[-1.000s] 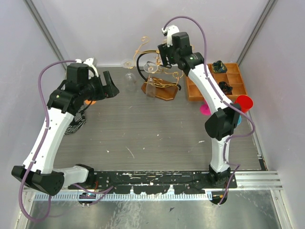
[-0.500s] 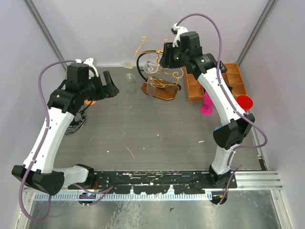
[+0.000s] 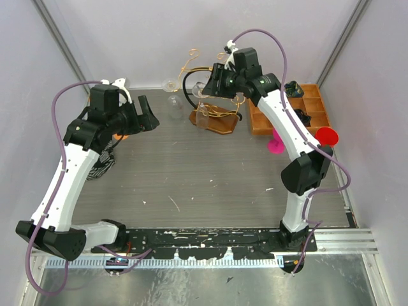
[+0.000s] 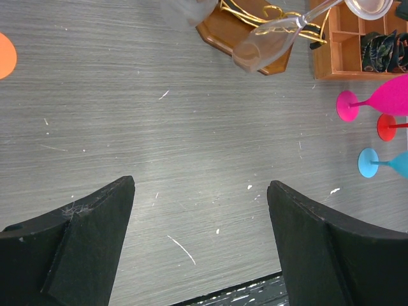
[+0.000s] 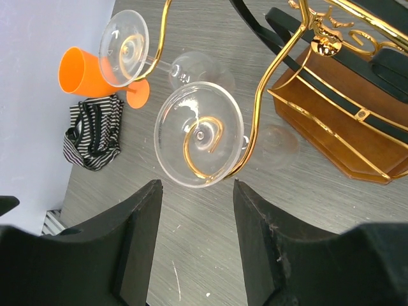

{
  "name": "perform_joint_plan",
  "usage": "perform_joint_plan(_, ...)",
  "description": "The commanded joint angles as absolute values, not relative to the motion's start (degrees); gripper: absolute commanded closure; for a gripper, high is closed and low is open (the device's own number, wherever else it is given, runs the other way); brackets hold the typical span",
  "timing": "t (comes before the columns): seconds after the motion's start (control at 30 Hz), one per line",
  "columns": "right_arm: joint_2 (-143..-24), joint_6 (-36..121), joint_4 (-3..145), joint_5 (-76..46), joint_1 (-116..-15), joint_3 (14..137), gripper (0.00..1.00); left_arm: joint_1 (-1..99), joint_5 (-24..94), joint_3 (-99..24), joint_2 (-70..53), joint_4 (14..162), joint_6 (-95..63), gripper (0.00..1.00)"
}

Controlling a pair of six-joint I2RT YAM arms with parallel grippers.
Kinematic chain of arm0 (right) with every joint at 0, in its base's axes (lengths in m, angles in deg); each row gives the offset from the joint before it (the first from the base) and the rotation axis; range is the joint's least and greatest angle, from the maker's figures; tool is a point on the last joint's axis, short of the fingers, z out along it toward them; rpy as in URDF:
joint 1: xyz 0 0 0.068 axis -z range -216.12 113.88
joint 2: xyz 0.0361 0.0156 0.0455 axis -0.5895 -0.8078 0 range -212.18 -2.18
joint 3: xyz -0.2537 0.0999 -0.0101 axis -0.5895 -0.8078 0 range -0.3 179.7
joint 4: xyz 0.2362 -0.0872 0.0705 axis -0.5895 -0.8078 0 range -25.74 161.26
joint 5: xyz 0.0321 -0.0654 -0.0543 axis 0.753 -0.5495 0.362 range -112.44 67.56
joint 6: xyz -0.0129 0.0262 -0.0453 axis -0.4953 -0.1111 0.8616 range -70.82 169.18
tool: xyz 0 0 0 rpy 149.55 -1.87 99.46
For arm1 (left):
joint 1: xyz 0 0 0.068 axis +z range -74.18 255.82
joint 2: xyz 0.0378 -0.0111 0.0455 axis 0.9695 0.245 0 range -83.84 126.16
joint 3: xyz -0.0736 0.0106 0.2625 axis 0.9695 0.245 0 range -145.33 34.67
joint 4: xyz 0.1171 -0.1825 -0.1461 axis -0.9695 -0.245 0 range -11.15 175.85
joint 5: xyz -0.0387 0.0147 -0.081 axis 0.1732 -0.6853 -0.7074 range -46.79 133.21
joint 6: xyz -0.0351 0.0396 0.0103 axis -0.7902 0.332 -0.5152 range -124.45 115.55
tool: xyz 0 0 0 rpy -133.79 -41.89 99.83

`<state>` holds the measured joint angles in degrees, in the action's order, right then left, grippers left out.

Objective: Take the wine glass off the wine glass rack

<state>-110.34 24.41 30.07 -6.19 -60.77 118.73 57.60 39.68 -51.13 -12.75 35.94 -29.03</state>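
Note:
The wine glass rack (image 3: 220, 109) is a gold curly-wire stand on a brown angular base (image 5: 344, 143) at the back middle of the table. Two clear wine glasses hang upside down from its scrolled arms. In the right wrist view I see the nearer glass's round foot (image 5: 199, 134) on a gold scroll, and the second glass's foot (image 5: 124, 44) further left. My right gripper (image 5: 196, 183) is open, high up just in front of the nearer foot and not touching it. My left gripper (image 4: 201, 186) is open and empty above the table (image 4: 159, 127), left of the rack.
An orange compartmented tray (image 3: 290, 105) stands right of the rack. Pink (image 3: 275, 143), red (image 3: 326, 136) and blue (image 4: 382, 162) plastic glasses lie near it. An orange cup (image 5: 86, 70) and a striped cloth (image 5: 92, 140) lie at the left.
My right gripper swung out to the right, then came back left, close to the nearer hanging glass. My left arm has not moved.

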Motion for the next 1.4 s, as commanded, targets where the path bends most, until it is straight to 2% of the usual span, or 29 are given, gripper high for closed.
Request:
perform_joint_plan(0.0,-111.15,22.73,33.71,-5.72,-60.87,119.17,0.46,57.44,39.35,-51.00,-13.46,35.66,-28.91,0.08)
perform_joint_plan(0.57,-113.35,23.36,33.86,-6.09,-60.57,122.64,0.55,57.38,38.62,-50.68,-13.04,35.39,-28.79,0.08)
perform_joint_plan(0.73,-113.32,23.85,33.19,-6.25,-60.04,122.97,0.55,57.42,38.15,-50.25,-13.09,35.58,-28.98,0.08)
perform_joint_plan(1.03,-113.42,24.45,33.02,-6.68,-59.28,123.81,0.48,57.44,37.68,-49.44,-13.52,35.61,-29.35,0.08)
perform_joint_plan(1.37,-115.80,24.04,33.63,-4.56,-59.31,125.41,0.48,57.41,37.59,-49.01,-13.59,35.75,-29.39,0.08)
